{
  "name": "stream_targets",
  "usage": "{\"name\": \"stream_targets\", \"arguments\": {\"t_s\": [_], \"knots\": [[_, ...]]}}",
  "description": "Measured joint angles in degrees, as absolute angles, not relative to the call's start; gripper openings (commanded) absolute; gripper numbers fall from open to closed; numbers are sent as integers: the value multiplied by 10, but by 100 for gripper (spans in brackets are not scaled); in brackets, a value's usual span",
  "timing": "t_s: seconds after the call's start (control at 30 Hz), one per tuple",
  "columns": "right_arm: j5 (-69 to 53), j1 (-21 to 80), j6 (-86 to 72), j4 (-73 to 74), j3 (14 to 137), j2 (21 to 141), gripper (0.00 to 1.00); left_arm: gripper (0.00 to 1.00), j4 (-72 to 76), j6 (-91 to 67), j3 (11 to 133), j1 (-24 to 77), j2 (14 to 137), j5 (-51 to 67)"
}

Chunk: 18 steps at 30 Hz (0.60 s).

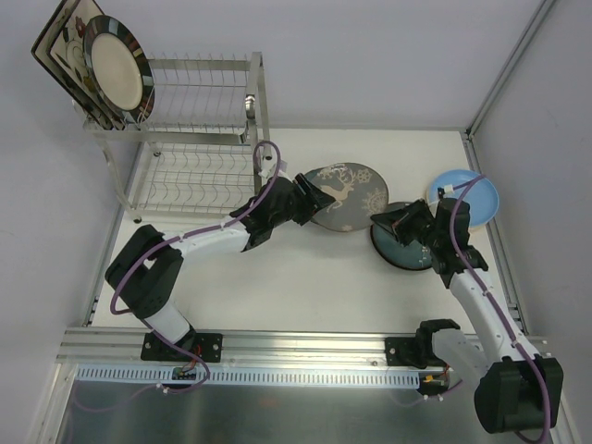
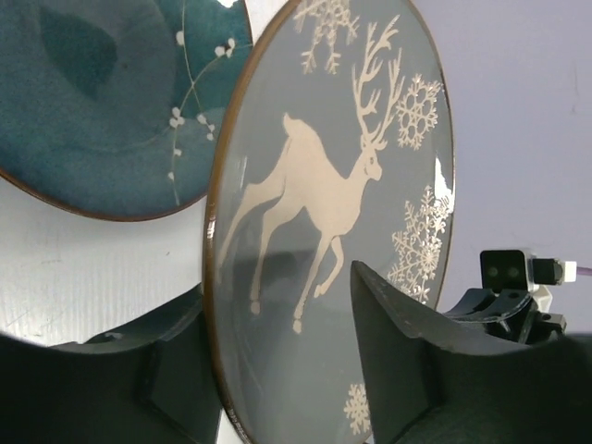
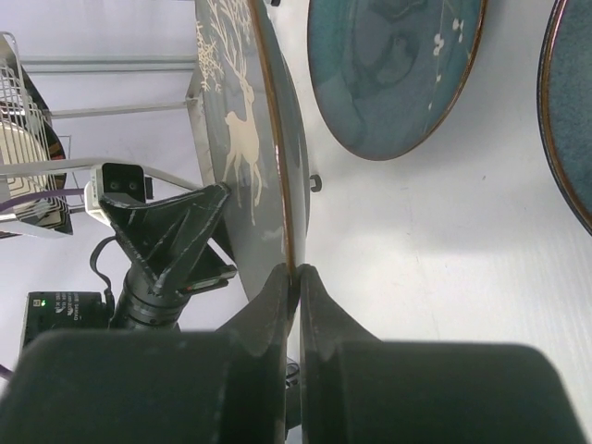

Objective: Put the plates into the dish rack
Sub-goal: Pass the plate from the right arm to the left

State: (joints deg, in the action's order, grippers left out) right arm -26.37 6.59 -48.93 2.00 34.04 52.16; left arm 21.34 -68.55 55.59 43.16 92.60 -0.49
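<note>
1. The step in hand looks like a handover. A round grey plate with a white reindeer (image 1: 347,196) stands on edge over the middle of the bench. The right gripper (image 3: 294,270) is pinched onto its rim. The left gripper (image 2: 277,287) straddles the opposite rim; I cannot tell whether it bites.
2. Next, I'd judge, the left gripper must clamp before the right lets go.
3. Count:
   - One two-tier silver wire dish rack (image 1: 256,102), far left corner.
   - In it, one round dark-rimmed cream plate (image 1: 116,74) before square floral plates (image 1: 60,42), number unclear.
   - Near the right edge, one dark teal plate (image 1: 393,252) and one light blue plate (image 1: 476,199).
</note>
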Motion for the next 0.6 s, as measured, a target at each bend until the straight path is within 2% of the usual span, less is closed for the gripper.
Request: {"name": "stream_targets", "arguments": {"t_s": [0.07, 0.13, 0.17, 0.37, 0.47, 0.5, 0.57, 0.6], "knots": [[-263, 66, -491, 21, 336, 514, 1, 36, 225, -687, 552, 432, 926, -5], [-261, 64, -493, 21, 331, 504, 1, 29, 235, -686, 546, 431, 926, -5], [-261, 64, -493, 21, 329, 498, 1, 22, 239, -687, 543, 431, 926, -4], [-246, 61, -494, 55, 321, 474, 1, 0, 285, -712, 526, 432, 912, 3], [-241, 61, -484, 81, 321, 454, 12, 0, 288, -709, 526, 432, 907, 13], [-240, 61, -477, 88, 321, 447, 23, 0, 288, -708, 526, 432, 907, 15], [-238, 61, -456, 105, 322, 435, 32, 0, 287, -705, 526, 432, 907, 22], [-237, 61, -443, 115, 323, 431, 43, 0, 286, -698, 526, 432, 907, 25]]}}
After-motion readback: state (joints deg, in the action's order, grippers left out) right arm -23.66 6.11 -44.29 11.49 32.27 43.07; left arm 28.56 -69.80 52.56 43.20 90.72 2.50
